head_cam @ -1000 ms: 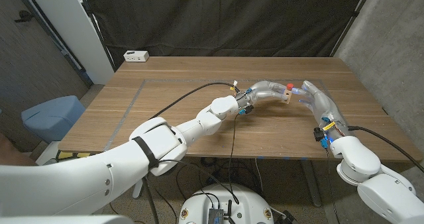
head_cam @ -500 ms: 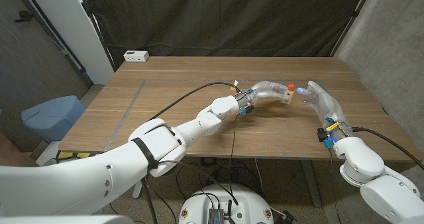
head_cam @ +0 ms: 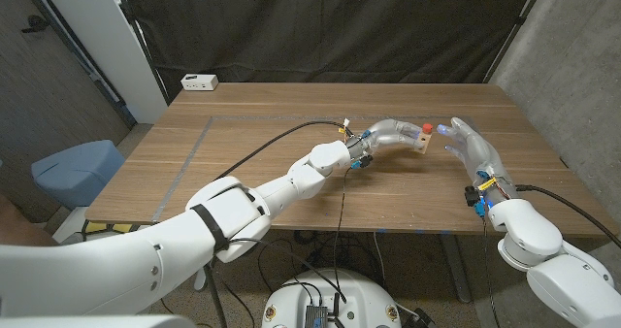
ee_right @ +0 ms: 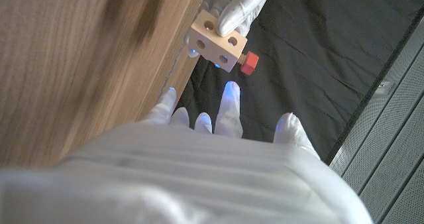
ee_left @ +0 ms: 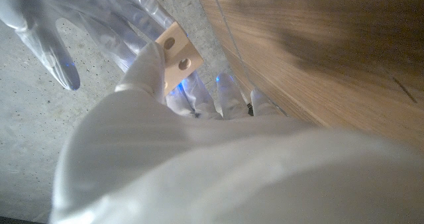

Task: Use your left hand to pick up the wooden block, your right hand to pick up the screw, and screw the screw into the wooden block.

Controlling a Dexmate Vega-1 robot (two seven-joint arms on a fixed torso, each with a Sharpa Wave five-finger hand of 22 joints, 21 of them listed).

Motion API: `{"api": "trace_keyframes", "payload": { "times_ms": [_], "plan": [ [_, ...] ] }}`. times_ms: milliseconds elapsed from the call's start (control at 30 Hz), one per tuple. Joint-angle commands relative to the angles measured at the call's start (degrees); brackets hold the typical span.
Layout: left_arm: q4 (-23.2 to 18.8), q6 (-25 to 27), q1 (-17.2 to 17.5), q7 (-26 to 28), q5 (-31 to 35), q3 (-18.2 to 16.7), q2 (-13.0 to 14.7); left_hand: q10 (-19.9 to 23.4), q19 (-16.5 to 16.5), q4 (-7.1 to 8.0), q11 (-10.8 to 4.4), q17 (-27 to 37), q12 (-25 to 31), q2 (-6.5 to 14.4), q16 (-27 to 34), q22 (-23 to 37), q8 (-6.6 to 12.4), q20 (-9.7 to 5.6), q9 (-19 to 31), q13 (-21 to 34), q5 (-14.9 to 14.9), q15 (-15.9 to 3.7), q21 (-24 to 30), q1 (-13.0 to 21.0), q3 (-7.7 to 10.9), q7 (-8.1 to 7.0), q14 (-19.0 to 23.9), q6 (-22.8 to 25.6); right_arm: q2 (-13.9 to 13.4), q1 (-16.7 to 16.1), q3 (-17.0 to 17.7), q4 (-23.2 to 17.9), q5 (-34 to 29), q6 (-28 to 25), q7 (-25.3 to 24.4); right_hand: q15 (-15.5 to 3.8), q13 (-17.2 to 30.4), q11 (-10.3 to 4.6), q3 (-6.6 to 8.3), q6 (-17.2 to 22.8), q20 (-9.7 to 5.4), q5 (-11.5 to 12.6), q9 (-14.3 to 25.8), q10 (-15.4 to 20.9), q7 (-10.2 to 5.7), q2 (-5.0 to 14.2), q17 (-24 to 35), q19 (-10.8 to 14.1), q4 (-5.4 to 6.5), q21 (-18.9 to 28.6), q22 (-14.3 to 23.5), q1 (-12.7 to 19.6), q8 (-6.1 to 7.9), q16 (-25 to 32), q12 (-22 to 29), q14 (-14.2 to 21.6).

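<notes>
My left hand (head_cam: 391,132) grips the small wooden block (head_cam: 419,143) a little above the table, right of centre. The red screw (head_cam: 425,127) sticks out of the block's top. My right hand (head_cam: 469,146) hovers just right of the block, fingers spread and holding nothing, with a small gap to the screw. In the right wrist view the block (ee_right: 218,41) with its round holes and the red screw head (ee_right: 249,62) sit beyond my right hand (ee_right: 218,128). In the left wrist view my left hand (ee_left: 149,78) pinches the block (ee_left: 176,54).
The wooden table (head_cam: 252,182) runs wide to the left, with a grey line (head_cam: 192,155) across it. A white box (head_cam: 199,82) sits at the back left corner. A black cable (head_cam: 277,139) trails along my left arm. A blue seat (head_cam: 78,168) stands beside the table's left side.
My right hand has drawn back to the right, away from the screw and block, and its arm has shifted right. The left hand and block have stayed still.
</notes>
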Motion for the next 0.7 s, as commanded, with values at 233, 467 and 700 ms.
{"api": "trace_keyframes", "payload": {
  "times_ms": [233,467,700],
  "plan": [
    [-0.5,0.5,0.2,0.1,0.1,0.1,0.1,0.4,0.1,3.11,-0.1,0.2,1.2,4.1,-0.1,0.2,1.59,0.09,0.3,0.1,0.4,-3.66,0.3,-3.1,3.33,0.68,0.3,4.3,-0.9,2.0,-1.0,1.6,0.9,1.0,2.5,0.3,0.2,-0.39,-0.04,-3.0,0.46,-0.2,0.0,-3.6,-1.45,0.26,0.2,-2.0,0.25,-0.2,0.2,-0.8,0.1,-0.9,-0.6,-2.9],
    [0.7,0.1,-0.2,-0.2,0.0,0.1,-0.4,0.4,0.1,3.18,-0.05,0.2,1.2,4.1,-0.2,0.2,1.5,0.11,0.3,0.1,0.4,-3.7,0.3,-3.2,3.36,0.8,0.3,4.1,-1.2,3.1,-2.1,2.4,1.4,1.6,3.3,0.23,0.2,-0.42,-0.14,-4.5,0.48,-0.2,0.0,-5.7,-2.07,0.3,0.3,-2.9,0.42,-0.3,0.2,-1.2,0.19,-1.0,-0.7,-4.0],
    [0.8,0.1,-0.3,-0.4,-0.1,0.1,-0.4,0.4,0.1,3.11,-0.02,0.2,1.2,4.1,-0.1,0.2,1.49,0.06,0.3,0.1,0.4,-3.68,0.3,-3.1,3.36,0.8,0.3,4.1,-1.6,3.5,-2.6,2.5,1.7,1.6,3.2,0.18,0.2,-0.35,-0.16,-3.9,0.51,-0.2,0.0,-6.0,-2.26,0.3,0.3,-3.1,0.45,-0.2,0.2,-1.3,0.63,-0.9,-0.4,-4.3]
  ]
}}
